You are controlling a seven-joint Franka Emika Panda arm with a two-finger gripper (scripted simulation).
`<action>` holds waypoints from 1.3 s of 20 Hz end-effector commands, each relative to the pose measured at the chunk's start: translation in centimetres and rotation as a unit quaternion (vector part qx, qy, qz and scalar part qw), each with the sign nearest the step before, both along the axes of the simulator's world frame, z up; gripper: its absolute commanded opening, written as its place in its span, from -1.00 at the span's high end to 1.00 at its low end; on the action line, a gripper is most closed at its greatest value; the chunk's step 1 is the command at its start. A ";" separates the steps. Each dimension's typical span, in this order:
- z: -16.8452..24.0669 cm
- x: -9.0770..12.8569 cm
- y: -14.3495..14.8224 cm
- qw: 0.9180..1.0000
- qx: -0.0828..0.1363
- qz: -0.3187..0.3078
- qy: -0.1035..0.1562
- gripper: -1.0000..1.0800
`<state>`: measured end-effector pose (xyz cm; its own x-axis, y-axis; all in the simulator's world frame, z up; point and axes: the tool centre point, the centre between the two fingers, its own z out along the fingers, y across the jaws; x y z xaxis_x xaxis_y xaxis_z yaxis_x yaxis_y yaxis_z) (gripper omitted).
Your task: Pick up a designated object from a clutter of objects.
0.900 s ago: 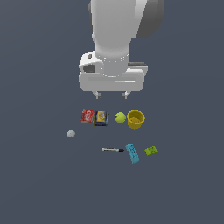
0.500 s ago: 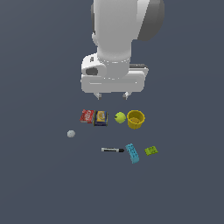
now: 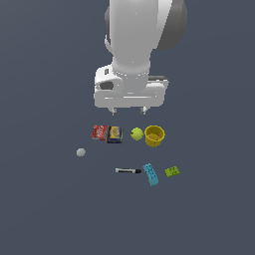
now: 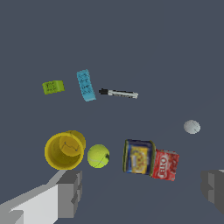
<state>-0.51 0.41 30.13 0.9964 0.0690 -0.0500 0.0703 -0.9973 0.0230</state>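
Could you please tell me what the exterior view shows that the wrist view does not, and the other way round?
Only the exterior view shows the white arm body above the gripper, clear of everything. Only the wrist view reads the box fronts. Both show the grey-white ball apart from the red box, blue box, yellow-green ball, marker and bricks.

Two balls (image 3: 137, 133), two boxes (image 3: 99, 132), two bricks (image 3: 151, 175), one cup (image 3: 155, 135), seemingly one marker (image 3: 128, 171).
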 end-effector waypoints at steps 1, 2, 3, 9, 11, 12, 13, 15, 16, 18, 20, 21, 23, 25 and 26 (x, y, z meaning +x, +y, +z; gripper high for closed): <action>-0.5 0.2 -0.5 1.000 0.002 -0.004 0.000 -0.92; -0.8 0.3 -0.7 1.000 0.003 -0.007 0.000 -0.92; -1.2 0.5 -1.1 1.000 0.004 -0.010 0.000 -0.92; -4.5 1.7 -4.2 0.999 0.013 -0.038 -0.004 -0.92; -6.0 2.2 -5.8 0.999 0.016 -0.051 -0.006 -0.92; -6.9 2.4 -6.6 0.998 0.017 -0.059 -0.007 -0.92; -7.9 2.5 -7.6 0.998 0.019 -0.067 -0.008 -0.92; -9.9 2.8 -9.7 0.996 0.021 -0.085 -0.010 -0.92; -11.0 2.8 -10.9 0.995 0.021 -0.095 -0.012 -0.92; -13.3 2.8 -13.3 0.993 0.022 -0.115 -0.015 -0.92; -15.4 2.6 -15.5 0.991 0.021 -0.133 -0.018 -0.92; -16.3 2.5 -16.5 0.990 0.020 -0.141 -0.019 -0.92; -18.0 2.1 -18.3 0.987 0.018 -0.156 -0.021 -0.92; -19.4 1.7 -19.9 0.985 0.016 -0.169 -0.022 -0.92; -20.0 1.4 -20.6 0.984 0.015 -0.174 -0.023 -0.92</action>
<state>1.21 -19.01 11.13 0.9658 -0.2592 -0.0114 -0.2593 -0.9657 -0.0145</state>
